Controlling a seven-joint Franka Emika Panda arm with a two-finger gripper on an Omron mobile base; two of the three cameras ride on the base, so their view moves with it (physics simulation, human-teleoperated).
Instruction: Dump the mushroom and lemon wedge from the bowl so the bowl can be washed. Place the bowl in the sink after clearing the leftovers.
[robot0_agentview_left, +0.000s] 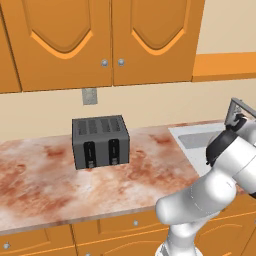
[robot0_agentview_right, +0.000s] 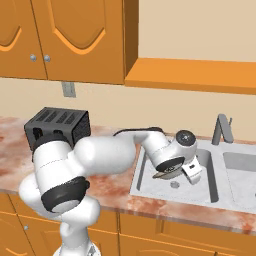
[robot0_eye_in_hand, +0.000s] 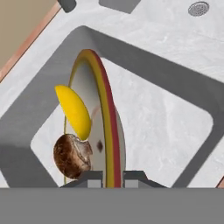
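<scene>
Claw (robot0_eye_in_hand: 113, 177) pinches the bowl's (robot0_eye_in_hand: 107, 118) rim, its tips closed on either side. From the hand camera the bowl stands on edge over the sink (robot0_eye_in_hand: 175, 122) basin, lemon wedge (robot0_eye_in_hand: 74, 111) and mushroom (robot0_eye_in_hand: 72, 156) tumbling out of it. From the right base camera the arm bends low over the sink's left basin, wrist beside the faucet (robot0_agentview_right: 221, 129). Left of the sink, a toaster (robot0_agentview_left: 100, 142) stands on the counter (robot0_agentview_left: 45, 190). No writing is legible.
</scene>
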